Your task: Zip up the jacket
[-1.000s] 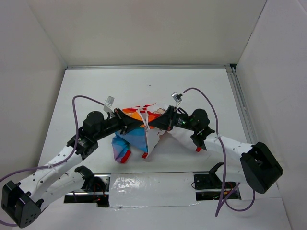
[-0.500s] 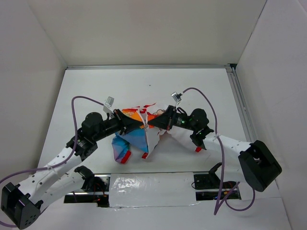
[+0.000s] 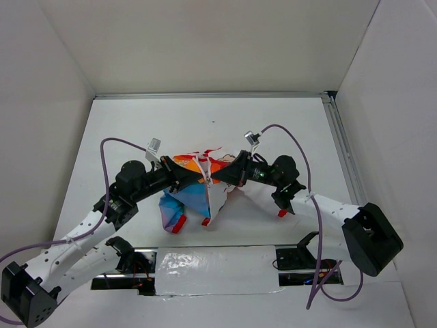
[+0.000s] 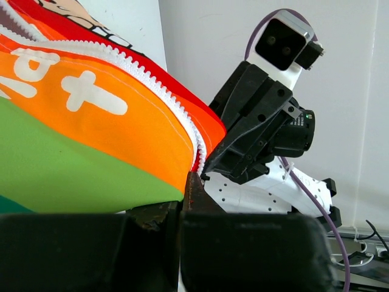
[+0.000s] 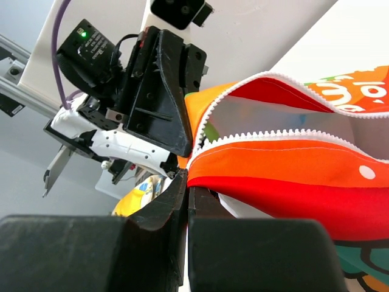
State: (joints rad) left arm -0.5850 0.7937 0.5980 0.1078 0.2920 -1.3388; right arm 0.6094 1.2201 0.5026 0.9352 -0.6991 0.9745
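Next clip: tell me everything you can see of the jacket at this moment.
The jacket is small, soft fabric: white with orange, green, blue and red panels and cartoon print. It is bunched and partly lifted off the table, red cuffs toward the near edge. Its white-toothed zipper is open, the two rows gaping apart. The left gripper and right gripper meet at its front, jaws closed on fabric beside the zipper.

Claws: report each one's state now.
Left claw: shut on the small rainbow-striped fabric jacket.
Right claw: shut on the same jacket.
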